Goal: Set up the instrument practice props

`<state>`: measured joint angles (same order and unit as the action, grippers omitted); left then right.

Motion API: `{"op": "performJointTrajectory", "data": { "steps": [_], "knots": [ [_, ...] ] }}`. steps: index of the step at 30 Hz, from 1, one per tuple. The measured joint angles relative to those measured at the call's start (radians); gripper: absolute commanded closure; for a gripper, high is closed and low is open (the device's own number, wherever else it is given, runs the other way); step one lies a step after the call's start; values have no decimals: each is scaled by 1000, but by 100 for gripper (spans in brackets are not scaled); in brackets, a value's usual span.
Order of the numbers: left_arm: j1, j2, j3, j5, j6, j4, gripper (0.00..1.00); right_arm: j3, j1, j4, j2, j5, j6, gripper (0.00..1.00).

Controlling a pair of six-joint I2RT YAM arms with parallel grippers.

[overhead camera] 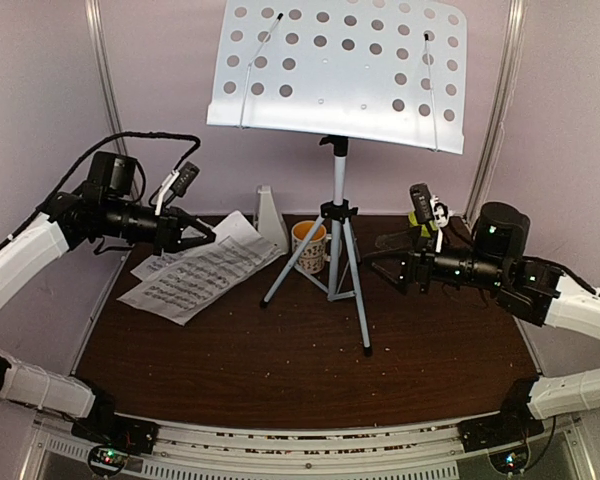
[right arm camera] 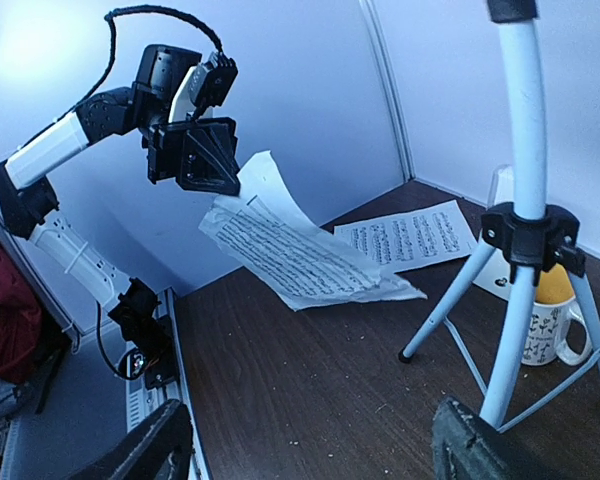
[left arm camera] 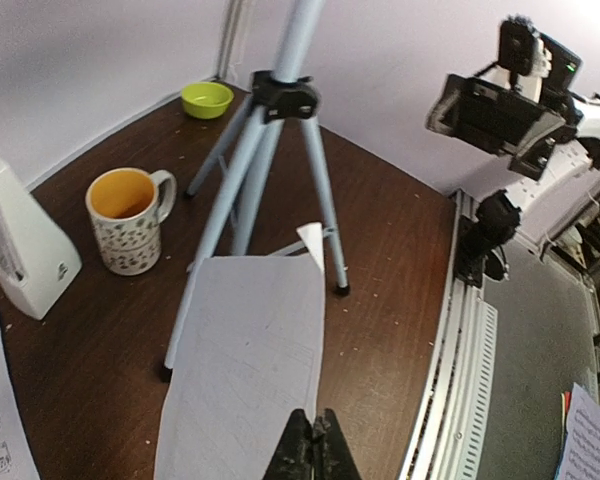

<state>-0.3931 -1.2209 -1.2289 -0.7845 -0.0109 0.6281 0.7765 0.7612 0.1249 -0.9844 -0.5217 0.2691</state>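
The pale perforated music stand (overhead camera: 340, 70) stands on its grey tripod (overhead camera: 337, 255) mid-table, its desk bare. My left gripper (overhead camera: 202, 237) is shut on the edge of one sheet-music page (overhead camera: 205, 275) and holds that edge lifted; the far end hangs in the air above the table. In the left wrist view the gripper (left arm camera: 314, 440) pinches the page's blank back (left arm camera: 245, 370). The second page (overhead camera: 152, 266) lies flat beneath. The white metronome (overhead camera: 270, 215) stands at the back. My right gripper (overhead camera: 395, 258) is open and empty, right of the tripod (right arm camera: 525, 230).
A patterned mug (overhead camera: 308, 245) with an orange inside stands just left of the tripod's post. A small green bowl (left arm camera: 207, 98) sits near the back wall behind the tripod. Pale walls enclose the table on three sides.
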Motion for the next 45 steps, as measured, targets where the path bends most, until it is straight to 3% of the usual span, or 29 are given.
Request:
{"op": "performJointTrajectory", "data": {
  "steps": [8, 17, 29, 31, 36, 37, 38, 40, 43, 45],
  "knots": [
    [-223, 35, -150, 27, 100, 167, 100, 192, 138, -196, -28, 25, -171, 13],
    [-369, -47, -268, 77, 160, 228, 100, 372, 333, -428, -131, 123, -299, 15],
    [-491, -145, -323, 92, 235, 255, 100, 395, 367, -470, -240, 188, -281, 28],
    [-502, -150, -330, 92, 243, 255, 100, 397, 367, -459, -252, 193, -275, 41],
    [-508, -174, -333, 88, 252, 238, 100, 398, 367, -447, -259, 206, -276, 96],
    [-508, -177, -333, 89, 251, 228, 100, 398, 367, -446, -259, 208, -278, 100],
    [-508, -178, -331, 89, 248, 216, 96, 398, 367, -444, -258, 209, -277, 100],
    [-508, -174, -322, 90, 241, 180, 73, 397, 369, -443, -250, 214, -277, 100],
    [-499, -129, -255, 94, 202, 82, 30, 389, 372, -438, -209, 223, -294, 100],
    [-463, -70, -180, 82, 154, 8, 19, 362, 374, -424, -143, 228, -308, 100]
  ]
}}
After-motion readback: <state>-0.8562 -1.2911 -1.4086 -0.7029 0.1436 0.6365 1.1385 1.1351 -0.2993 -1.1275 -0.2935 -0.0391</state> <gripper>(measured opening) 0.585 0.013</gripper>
